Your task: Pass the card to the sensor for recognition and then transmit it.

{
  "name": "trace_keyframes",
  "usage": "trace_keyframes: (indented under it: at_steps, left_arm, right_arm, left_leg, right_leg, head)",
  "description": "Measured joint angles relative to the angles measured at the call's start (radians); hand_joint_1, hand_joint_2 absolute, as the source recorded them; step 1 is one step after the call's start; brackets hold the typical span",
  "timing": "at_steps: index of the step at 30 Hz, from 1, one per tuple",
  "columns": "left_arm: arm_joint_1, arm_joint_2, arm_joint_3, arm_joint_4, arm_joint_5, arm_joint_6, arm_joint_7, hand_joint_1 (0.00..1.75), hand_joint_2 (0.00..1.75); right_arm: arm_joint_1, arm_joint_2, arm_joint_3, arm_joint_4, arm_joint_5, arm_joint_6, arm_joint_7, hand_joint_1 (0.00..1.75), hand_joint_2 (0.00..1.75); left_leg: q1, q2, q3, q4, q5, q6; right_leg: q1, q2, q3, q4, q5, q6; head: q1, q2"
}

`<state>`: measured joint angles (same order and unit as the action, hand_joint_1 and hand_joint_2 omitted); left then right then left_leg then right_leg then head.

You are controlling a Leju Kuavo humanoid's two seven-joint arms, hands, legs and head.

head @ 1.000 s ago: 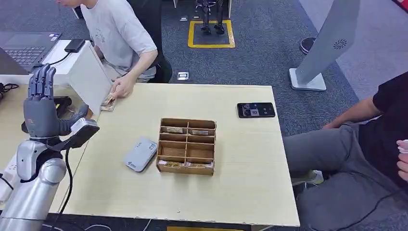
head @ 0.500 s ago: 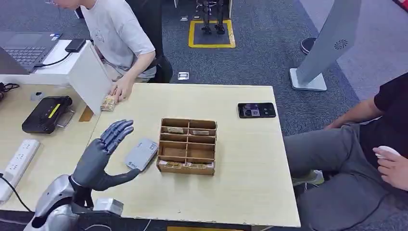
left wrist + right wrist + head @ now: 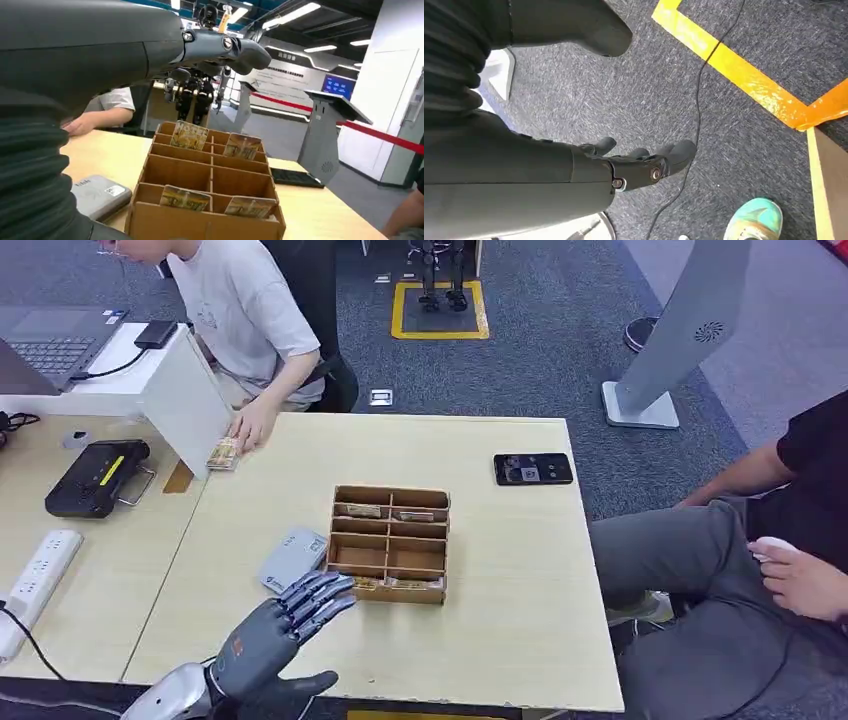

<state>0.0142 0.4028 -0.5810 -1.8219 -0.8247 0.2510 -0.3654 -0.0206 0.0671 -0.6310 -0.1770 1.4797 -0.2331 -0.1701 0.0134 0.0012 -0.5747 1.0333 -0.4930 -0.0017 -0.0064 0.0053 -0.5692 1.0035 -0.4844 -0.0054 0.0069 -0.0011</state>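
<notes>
A wooden divided box point(image 3: 388, 543) stands mid-table with cards upright in its back and front slots; the left wrist view shows those cards point(image 3: 189, 135) close up. The grey card sensor point(image 3: 290, 560) lies flat just left of the box and appears again as the sensor point(image 3: 100, 189) beside the box point(image 3: 210, 200). My left hand point(image 3: 288, 625) hovers at the table's near edge, fingers spread and pointing at the box's front left corner, holding nothing. My right hand point(image 3: 639, 165) hangs over the carpet, fingers loose and empty.
A person at the far left rests a hand on a card stack point(image 3: 225, 453). A black phone point(image 3: 532, 468) lies at the table's far right. Another person sits close on the right. A black device point(image 3: 95, 475) and power strip point(image 3: 35, 575) lie on the left desk.
My left hand dropped from high at the far left, swept down and right along the table's near edge, and now sits close to the box's front left corner.
</notes>
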Motion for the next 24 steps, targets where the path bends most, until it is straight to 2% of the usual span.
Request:
trace_keyframes:
  at_steps: [8,12,16,18,19,22,24]
  left_arm:
    - [0.001,0.006,-0.016,0.000,-0.005,0.001,0.010,0.00,1.75]
    - [0.006,0.004,-0.024,0.015,-0.058,0.024,0.055,0.00,1.75]
    - [0.006,0.004,-0.042,0.048,-0.178,0.070,0.124,0.00,1.75]
    - [0.006,0.002,-0.049,0.063,-0.196,0.075,0.145,0.00,1.75]
    - [0.006,-0.003,-0.053,0.068,-0.204,0.070,0.160,0.00,1.75]
    - [-0.004,-0.050,-0.059,0.108,-0.316,0.046,0.311,0.00,1.75]
    - [-0.016,-0.081,-0.061,0.146,-0.344,0.058,0.359,0.00,1.75]
  right_arm:
    - [0.000,0.000,0.000,-0.003,0.000,0.000,0.000,0.00,1.75]
    - [-0.002,0.002,0.000,-0.003,-0.002,0.002,0.011,0.00,1.75]
    - [-0.003,0.006,0.000,-0.005,-0.003,0.004,0.017,0.00,1.75]
    - [-0.004,0.010,0.000,-0.005,-0.005,0.005,0.021,0.00,1.75]
    - [-0.005,0.012,0.000,-0.005,-0.007,0.005,0.023,0.00,1.75]
    - [-0.006,0.025,0.000,-0.010,-0.008,0.004,0.039,0.00,1.75]
    - [-0.009,0.037,0.000,-0.014,-0.011,0.000,0.053,0.00,1.75]
  left_leg:
    - [0.000,0.000,0.000,0.000,0.000,0.000]
    - [0.000,0.000,0.000,0.000,0.000,0.000]
    - [0.000,0.000,0.000,0.000,0.000,0.000]
    - [0.000,0.000,0.000,0.000,0.000,0.000]
    - [0.000,0.000,0.000,0.000,0.000,0.000]
    - [0.000,0.000,0.000,0.000,0.000,0.000]
    - [0.000,0.000,0.000,0.000,0.000,0.000]
  right_leg:
    - [0.000,0.000,0.000,0.000,0.000,0.000]
    - [0.000,0.000,0.000,0.000,0.000,0.000]
    - [0.000,0.000,0.000,0.000,0.000,0.000]
    - [0.000,0.000,0.000,0.000,0.000,0.000]
    - [0.000,0.000,0.000,0.000,0.000,0.000]
    - [0.000,-0.001,0.000,0.000,0.000,0.000]
    - [0.000,-0.001,0.000,0.000,0.000,0.000]
  head:
    - [0.000,0.000]
    - [0.000,0.000]
    - [0.000,0.000]
    - [0.000,0.000]
    - [-0.001,0.000]
    - [0.000,0.000]
    - [0.000,0.000]
